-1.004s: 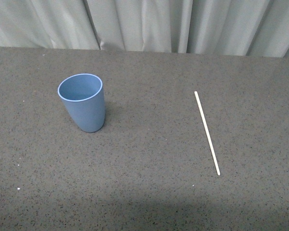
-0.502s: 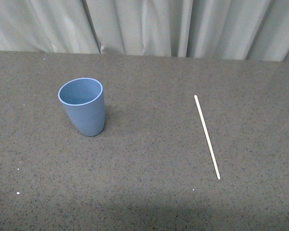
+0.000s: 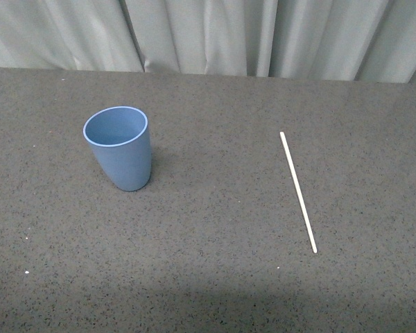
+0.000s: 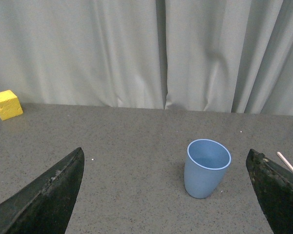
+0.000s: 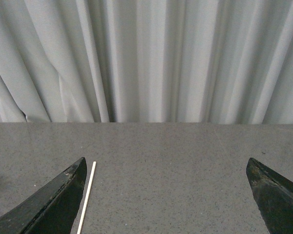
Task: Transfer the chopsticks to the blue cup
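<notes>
The blue cup (image 3: 119,148) stands upright and empty on the dark speckled table, left of centre in the front view. The chopstick (image 3: 297,191), a thin pale stick, lies flat on the table to the right of the cup, well apart from it. Neither arm shows in the front view. In the left wrist view the cup (image 4: 207,168) stands ahead between the wide-open fingers of my left gripper (image 4: 166,195), and the stick's tip (image 4: 288,164) shows by one finger. My right gripper (image 5: 166,195) is open and empty, with the chopstick (image 5: 87,196) lying beside one finger.
A grey curtain (image 3: 208,35) hangs behind the table's far edge. A yellow block (image 4: 6,104) sits far off on the table in the left wrist view. The dark table (image 3: 215,229) runs wide around cup and stick.
The front view dipped slightly half a second ago and has returned; cup and chopstick lie where they were a second ago.
</notes>
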### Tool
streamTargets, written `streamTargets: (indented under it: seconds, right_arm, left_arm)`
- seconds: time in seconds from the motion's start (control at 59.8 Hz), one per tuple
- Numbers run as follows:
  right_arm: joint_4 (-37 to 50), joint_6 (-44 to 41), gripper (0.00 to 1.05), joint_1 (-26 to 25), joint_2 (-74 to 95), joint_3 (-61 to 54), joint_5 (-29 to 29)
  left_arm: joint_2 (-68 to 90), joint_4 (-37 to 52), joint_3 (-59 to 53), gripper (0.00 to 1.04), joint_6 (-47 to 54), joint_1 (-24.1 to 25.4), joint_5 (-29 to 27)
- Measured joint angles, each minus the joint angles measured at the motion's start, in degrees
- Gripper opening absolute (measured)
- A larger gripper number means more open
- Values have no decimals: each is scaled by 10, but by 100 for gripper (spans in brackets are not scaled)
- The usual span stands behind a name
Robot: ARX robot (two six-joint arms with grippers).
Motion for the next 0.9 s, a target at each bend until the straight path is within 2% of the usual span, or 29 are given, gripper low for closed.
streamTargets:
  seconds: [0.301, 0.318, 0.401, 0.418, 0.452, 0.619, 0.736, 0.903]
  right_arm:
    - [0, 0, 95, 0, 0, 0, 0]
    - [1, -7, 95, 4, 3, 0, 15]
    - [50, -66, 95, 62, 76, 8, 182]
    - [64, -73, 95, 73, 107, 12, 205]
    - [88, -78, 95, 83, 157, 21, 212]
    - [178, -41, 95, 103, 504, 118, 90]
    - [121, -8, 95, 116, 699, 216, 31]
    - [49, 33, 95, 129, 884, 332, 21]
  left_arm:
    - [0, 0, 0, 98, 0, 0, 0]
    - [0, 0, 0, 98, 0, 0, 0]
    - [0, 0, 0, 98, 0, 0, -1]
    - [0, 0, 0, 98, 0, 0, -2]
    - [0, 0, 0, 98, 0, 0, 0]
    - [0, 0, 0, 98, 0, 0, 0]
    - [0, 0, 0, 98, 0, 0, 0]
    - [0, 0, 0, 98, 0, 0, 0]
